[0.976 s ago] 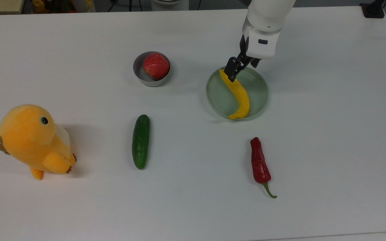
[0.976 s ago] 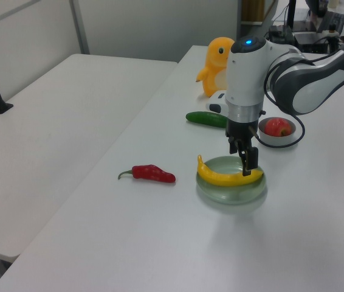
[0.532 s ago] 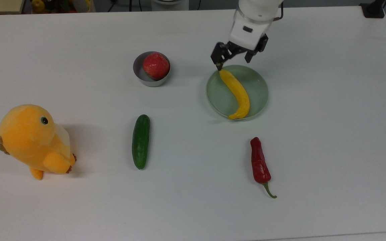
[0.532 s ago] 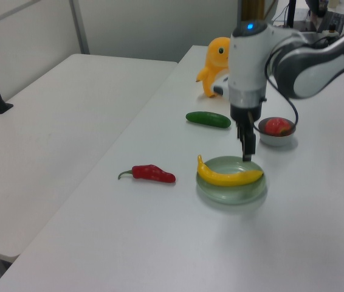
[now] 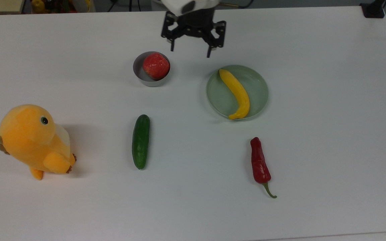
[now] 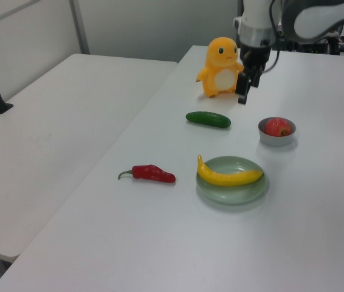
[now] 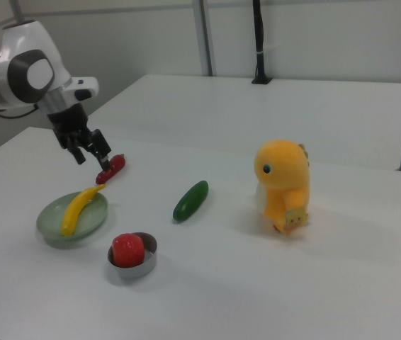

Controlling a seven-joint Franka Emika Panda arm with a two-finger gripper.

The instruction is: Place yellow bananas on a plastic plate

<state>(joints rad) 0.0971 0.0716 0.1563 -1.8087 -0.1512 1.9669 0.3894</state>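
A white worktop [image 5: 330,100] carries a handful of objects. The yellow banana [image 5: 236,93] lies inside the pale green plastic plate [image 5: 258,85], stretched across it from rim to rim, its pointed tip resting at the plate's edge nearest the red chilli pepper [image 5: 259,164]. Nothing is touching the banana.

The robot's tool [image 5: 191,53] hangs in the air, well apart from the plate and above the worktop. In the top view it sits near the upper edge of the scene, between the plate and a small grey bowl [image 5: 146,78]. Its two black fingers [image 5: 172,47] are spread wide with nothing between them.

The grey bowl holds a round red fruit [image 5: 155,65] and stands to the top view's left of the plate. A dark green cucumber [image 5: 140,141] lies flat on the worktop, below the bowl in the top view. The red chilli pepper, with a thin green stem, lies below the plate in the top view. An orange-yellow plush toy [image 5: 34,140] stands upright at the top view's far left, well apart from everything else.
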